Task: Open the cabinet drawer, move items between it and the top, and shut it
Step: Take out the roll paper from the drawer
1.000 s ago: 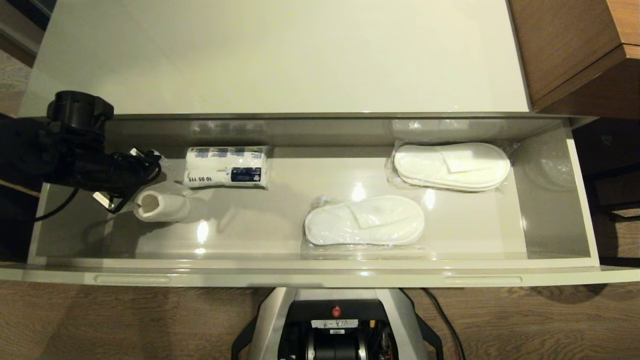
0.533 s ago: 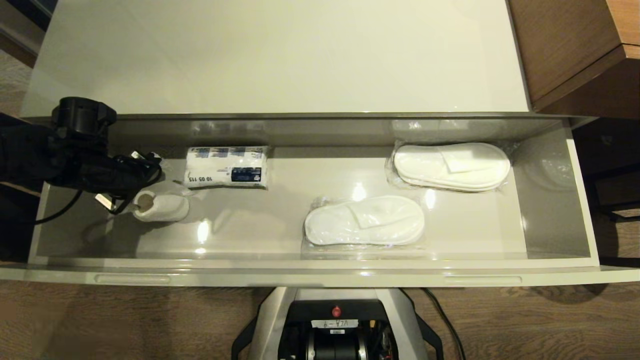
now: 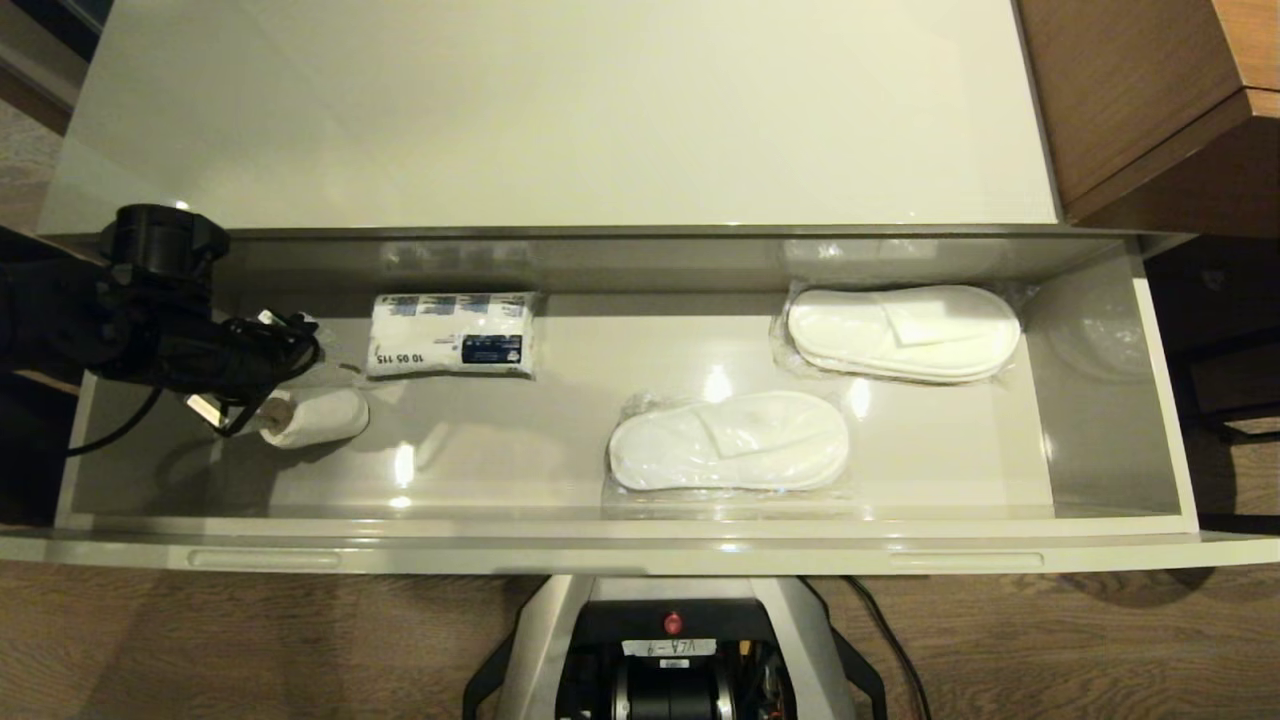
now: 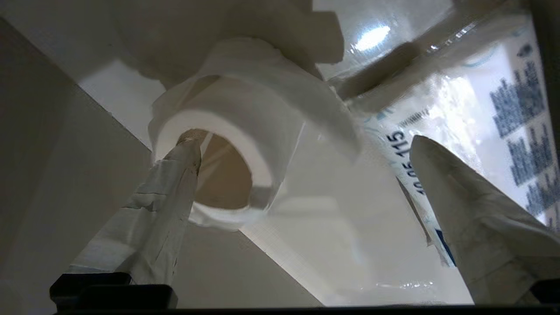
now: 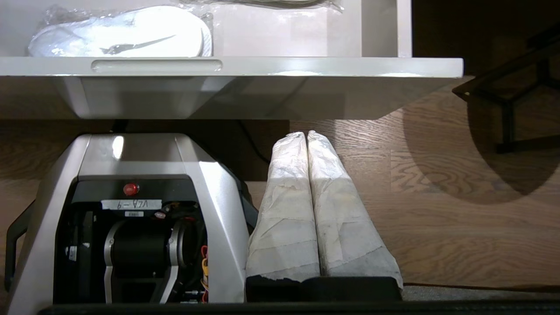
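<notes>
Rolled leftward since before: paper roll (image 3: 312, 418), left gripper (image 3: 250, 385) wide open around it, gripping nothing yet.

In the head view, left of centre, you have a plastic-wrapped white packet (image 3: 451, 334) printed with dark digits that read "10 05 115", beside a small dark blue label block whose words are too small to read. At the bottom centre, a white sticker (image 3: 668, 648) on the robot's base (image 3: 668, 640) carries handwritten characters that look like "VLA-9"; they show again at the lower left of the right wrist view. In the left wrist view, part of the packet's digits, "115", shows at the right.
</notes>
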Controlling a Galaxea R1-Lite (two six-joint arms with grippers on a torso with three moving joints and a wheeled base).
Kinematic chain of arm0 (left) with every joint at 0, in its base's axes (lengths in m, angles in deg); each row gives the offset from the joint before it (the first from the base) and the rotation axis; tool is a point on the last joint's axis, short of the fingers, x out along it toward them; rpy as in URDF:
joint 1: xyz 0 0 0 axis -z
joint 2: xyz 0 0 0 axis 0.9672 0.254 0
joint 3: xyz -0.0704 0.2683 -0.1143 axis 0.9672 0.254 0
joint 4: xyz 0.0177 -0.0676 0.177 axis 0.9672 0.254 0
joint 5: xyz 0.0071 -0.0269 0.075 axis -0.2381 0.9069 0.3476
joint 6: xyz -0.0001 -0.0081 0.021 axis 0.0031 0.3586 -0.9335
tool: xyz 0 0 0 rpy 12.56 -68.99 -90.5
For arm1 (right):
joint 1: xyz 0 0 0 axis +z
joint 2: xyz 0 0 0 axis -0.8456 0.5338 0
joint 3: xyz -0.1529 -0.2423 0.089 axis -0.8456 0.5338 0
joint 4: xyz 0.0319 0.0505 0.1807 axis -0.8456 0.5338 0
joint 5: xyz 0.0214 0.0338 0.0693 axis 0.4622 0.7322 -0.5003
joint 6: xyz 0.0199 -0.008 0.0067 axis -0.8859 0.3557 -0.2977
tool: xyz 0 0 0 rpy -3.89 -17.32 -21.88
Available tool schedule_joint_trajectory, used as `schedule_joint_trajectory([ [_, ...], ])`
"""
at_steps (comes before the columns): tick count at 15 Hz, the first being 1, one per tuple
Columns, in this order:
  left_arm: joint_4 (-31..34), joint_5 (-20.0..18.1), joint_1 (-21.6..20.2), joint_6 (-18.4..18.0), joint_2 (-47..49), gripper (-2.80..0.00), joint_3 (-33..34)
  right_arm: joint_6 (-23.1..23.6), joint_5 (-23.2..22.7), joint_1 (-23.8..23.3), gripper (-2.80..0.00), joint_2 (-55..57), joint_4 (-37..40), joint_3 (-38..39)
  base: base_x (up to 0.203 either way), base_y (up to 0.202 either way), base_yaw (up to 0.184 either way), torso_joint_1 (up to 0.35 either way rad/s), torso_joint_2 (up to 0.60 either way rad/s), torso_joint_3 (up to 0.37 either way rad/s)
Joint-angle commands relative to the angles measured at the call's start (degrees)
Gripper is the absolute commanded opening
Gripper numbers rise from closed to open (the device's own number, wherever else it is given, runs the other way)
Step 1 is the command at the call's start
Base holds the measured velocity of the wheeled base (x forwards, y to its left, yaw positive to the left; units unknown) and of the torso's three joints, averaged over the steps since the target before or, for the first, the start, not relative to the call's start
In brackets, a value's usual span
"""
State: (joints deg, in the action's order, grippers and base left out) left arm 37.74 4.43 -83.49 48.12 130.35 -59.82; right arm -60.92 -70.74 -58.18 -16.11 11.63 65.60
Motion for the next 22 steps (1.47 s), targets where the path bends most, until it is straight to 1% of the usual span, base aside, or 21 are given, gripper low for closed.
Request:
schedule_joint_trajectory([
  [1,0.1,-0.1,-0.1,0.5,-1.9,0.0,0.9,0.0,0.0,0.0,-2.8,0.1,0.0,0.0,0.0,0.0,0.0,0.0,0.0,0.0],
  [5,0.1,0.0,-0.2,0.6,-2.6,0.0,1.8,0.0,0.0,0.0,-2.8,0.1,0.0,0.0,0.0,0.0,0.0,0.0,0.0,0.0],
  [8,0.0,-0.1,-0.5,0.6,-4.8,0.0,5.5,0.0,0.0,0.0,-2.8,0.1,0.0,0.0,0.0,0.0,0.0,0.0,0.0,0.0],
  [10,0.0,-0.1,-1.1,0.7,-4.6,0.0,6.0,0.0,0.0,0.0,-2.8,0.1,0.0,0.0,0.0,0.0,0.0,0.0,0.0,0.0],
  [15,-1.6,-0.1,-1.1,0.4,-3.2,0.0,5.4,0.0,0.0,0.0,-2.8,0.1,0.0,0.0,0.0,0.0,0.0,0.0,0.0,0.0],
  [18,-4.1,-1.3,-0.8,0.3,-0.6,0.0,4.8,0.0,0.0,0.0,-2.8,0.1,0.0,0.0,0.0,0.0,0.0,0.0,0.0,0.0],
  [22,-4.1,-1.3,-0.8,0.3,-0.4,0.0,4.9,0.0,0.0,0.0,-2.8,0.1,0.0,0.0,0.0,0.0,0.0,0.0,0.0,0.0],
])
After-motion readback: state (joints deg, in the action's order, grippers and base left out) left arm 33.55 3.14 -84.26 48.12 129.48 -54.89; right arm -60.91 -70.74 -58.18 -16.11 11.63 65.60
